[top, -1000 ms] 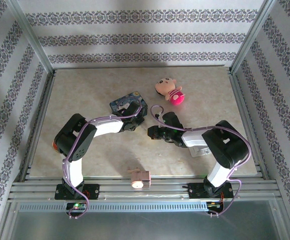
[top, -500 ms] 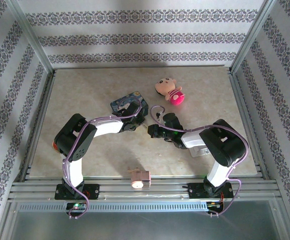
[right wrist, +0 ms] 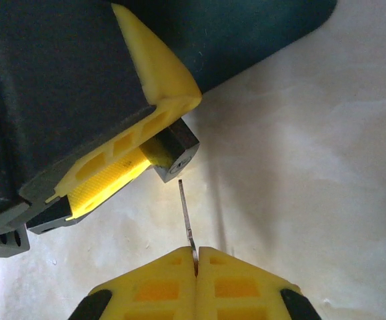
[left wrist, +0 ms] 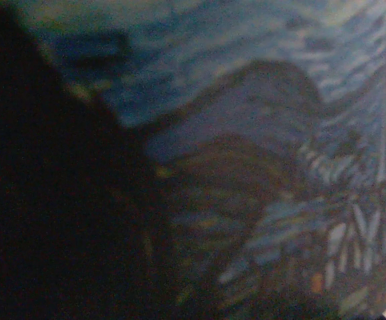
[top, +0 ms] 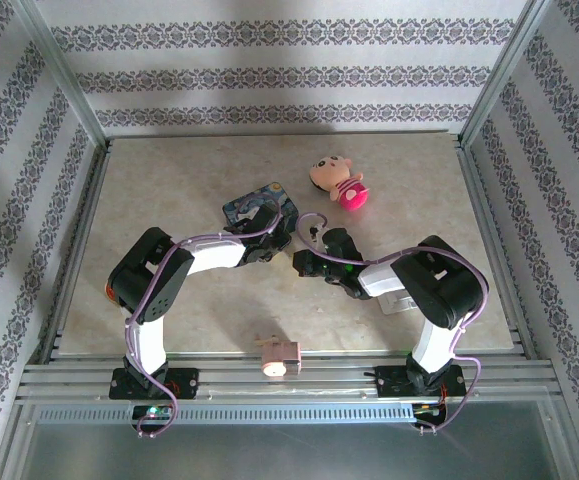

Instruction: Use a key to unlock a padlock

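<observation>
Near the middle of the desk (top: 169,180), just beside the blue painted tin (top: 259,205), the left end effector (top: 269,240) pinches the padlock (right wrist: 177,151) between its yellow fingers (right wrist: 146,67). The small dark body juts past the tips, and what looks like its keyway face is turned toward the other arm. Whether the lock rests on the desk or hangs above it I cannot tell.

Just to the right, the thin blade of the key (right wrist: 185,213) points at that face, its tip close but apart from it. Rightmost, the right end effector (right wrist: 196,257) is pressed together on the key's head, which is hidden between the pads.

The step in hand looks like insertion. To do it well, line the blade's flat up with the slot before advancing. Then push straight along the blade's own axis, gently, since so thin a blade could bend or slip in the pads. Turn it only once it is fully seated, with the left grip held firm against the twist.
</observation>
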Robot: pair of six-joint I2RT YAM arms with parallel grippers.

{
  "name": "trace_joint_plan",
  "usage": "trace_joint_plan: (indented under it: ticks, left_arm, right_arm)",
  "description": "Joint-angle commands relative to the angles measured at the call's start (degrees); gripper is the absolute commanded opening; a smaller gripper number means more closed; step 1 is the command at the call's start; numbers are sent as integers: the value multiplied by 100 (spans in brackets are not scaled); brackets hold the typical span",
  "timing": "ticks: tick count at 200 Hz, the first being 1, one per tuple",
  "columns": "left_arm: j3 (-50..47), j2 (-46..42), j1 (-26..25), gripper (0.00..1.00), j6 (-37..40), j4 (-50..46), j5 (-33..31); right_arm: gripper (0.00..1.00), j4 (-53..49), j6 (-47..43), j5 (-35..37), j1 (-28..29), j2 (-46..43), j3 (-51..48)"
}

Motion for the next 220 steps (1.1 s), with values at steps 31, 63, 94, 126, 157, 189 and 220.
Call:
trace_joint_plan:
  ticks: [31,63,94,126,157,189,220]
  left_arm:
    - [-124,172,-60,10,-174,139,233]
    - [-129,193,-52,10,-182,162,269]
    - [-156,183,-43,10,-244,216,316]
    - [-203,181,-34,10,-470,333,544]
    - [-292,75,-26,10,-725,367,752]
    - [-513,-155,-6,10,-883,359,570]
    - [-779,-292,43,9,-1049,515,502]
  right_arm:
    - [0,368,123,165,73,162,43]
    - [0,516,177,233,69,196,26]
    - [0,645,221,294,72,204,-34]
    - [0,900,266,348,69,215,-106]
    - [0,1276,223,273,76,223,-140]
    - [0,1571,152,-33,70,383,15]
    - [0,1684,110,-436,75,599,285]
